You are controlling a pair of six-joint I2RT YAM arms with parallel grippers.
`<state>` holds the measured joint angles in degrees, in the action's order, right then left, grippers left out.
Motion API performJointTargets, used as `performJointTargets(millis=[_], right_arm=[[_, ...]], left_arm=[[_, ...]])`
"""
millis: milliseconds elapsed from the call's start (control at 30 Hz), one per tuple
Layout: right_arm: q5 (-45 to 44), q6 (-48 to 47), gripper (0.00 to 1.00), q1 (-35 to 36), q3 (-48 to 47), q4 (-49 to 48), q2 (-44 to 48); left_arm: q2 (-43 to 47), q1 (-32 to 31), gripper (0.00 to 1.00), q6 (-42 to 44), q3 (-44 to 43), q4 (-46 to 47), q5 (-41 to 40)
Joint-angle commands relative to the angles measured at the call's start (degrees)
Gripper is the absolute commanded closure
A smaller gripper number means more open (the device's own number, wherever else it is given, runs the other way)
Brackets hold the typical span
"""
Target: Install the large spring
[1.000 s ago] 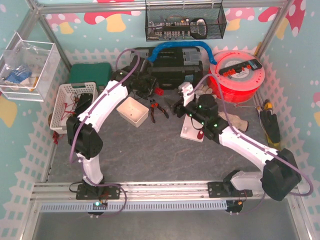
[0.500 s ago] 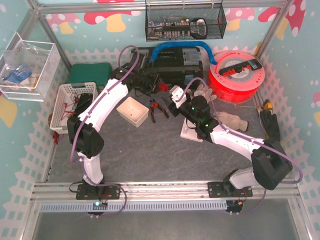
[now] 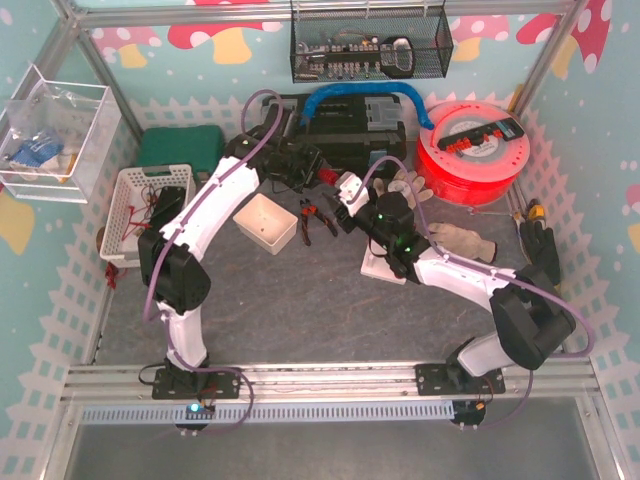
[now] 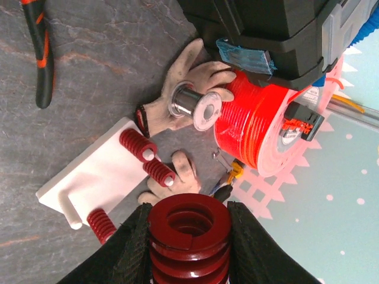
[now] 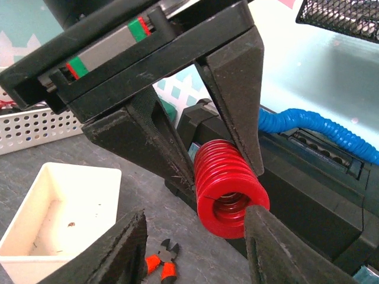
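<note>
**Red spring held in the air, both hands around it**

The grey bench (image 3: pixel 300 310) carries, not far in front of the arm bases, a white plate (image 4: pixel 95 171) with three small red springs (image 4: pixel 137 145) standing on it. A worn glove (image 4: pixel 177 77) lies just beside the plate, and a small metal reel (image 4: pixel 195 106) rests on the glove.

A little farther, the right hand (image 5: pixel 197 213) hangs above the bench. It is partly open, with its fingers one on each side of the near end of the large spring (image 5: pixel 228 189). I cannot tell if they touch it.

The large spring is off the bench, in front of the toolbox. The left hand (image 4: pixel 188 216) grasps it across the coils, with one black finger pressed on each side. The hollow end of the spring faces the right wrist camera.

Under the two hands lie a white tray (image 5: pixel 59 213) and the orange-handled cutters (image 5: pixel 163 263).

Behind them stands the black toolbox (image 5: pixel 308 189), with a blue hose (image 5: pixel 320 136) over its top. At the far right is the red filament spool (image 3: pixel 470 150), and at the far left a white basket (image 5: pixel 29 127).
</note>
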<state>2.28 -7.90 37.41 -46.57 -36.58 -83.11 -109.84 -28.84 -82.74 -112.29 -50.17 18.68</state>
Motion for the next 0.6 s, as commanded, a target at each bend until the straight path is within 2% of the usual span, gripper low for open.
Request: performJointTargets(millis=[0,200,567], right_arm=[[-1.60,1.79,0.51,-0.67,-1.57,-1.87,-0.76],[-1.38,1.18,0.41,-1.00,-0.46,-1.60,0.04],[-3.56,1.95,0.40,-1.15,-0.68,-2.51,-0.65]], left_arm=[[0.11,-0.76,0.99,3.05,-1.32,1.04,3.40],[1.20,-0.67,0.99,3.30,0.44,1.01,3.14],[2.63,-0.40,1.00,3.57,2.97,1.03,3.36]])
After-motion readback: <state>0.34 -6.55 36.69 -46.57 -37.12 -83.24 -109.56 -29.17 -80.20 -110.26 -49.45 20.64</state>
